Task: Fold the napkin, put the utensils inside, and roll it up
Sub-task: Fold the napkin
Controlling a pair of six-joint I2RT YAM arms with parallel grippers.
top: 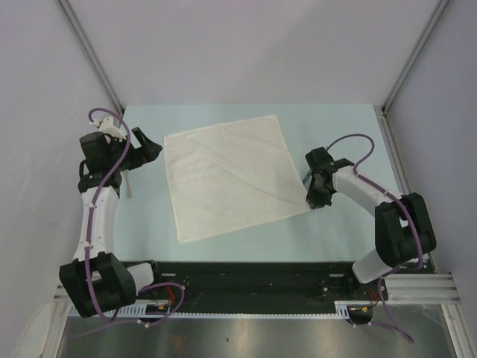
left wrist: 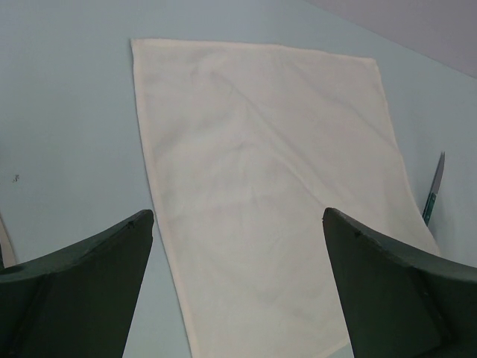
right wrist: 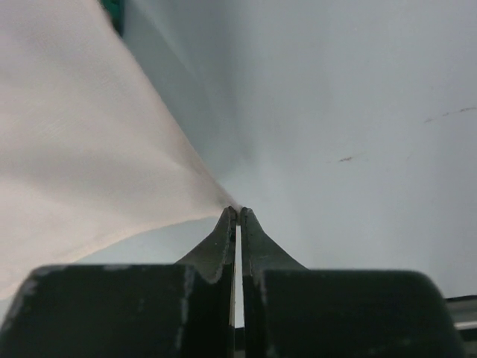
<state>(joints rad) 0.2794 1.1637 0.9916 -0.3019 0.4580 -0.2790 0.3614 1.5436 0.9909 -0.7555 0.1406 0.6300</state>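
Large plain white cloth napkin (top: 227, 175) lies flat on pale blue table (top: 343, 227); slim teal-handled knife (left wrist: 434, 190) just beside its right edge. Right gripper (right wrist: 238, 215) pinches its near-right corner; left gripper (left wrist: 237, 224) gapes wide, empty. Best lift gently, folding edges square

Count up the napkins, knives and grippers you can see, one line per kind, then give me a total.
napkin: 1
knife: 1
grippers: 2 (left gripper open, right gripper shut on the napkin's corner)
total: 4

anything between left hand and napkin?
Nothing visible: the open left hand sits just off a corner of the napkin, only bare table between. The knife lies at the opposite edge, by the right hand.
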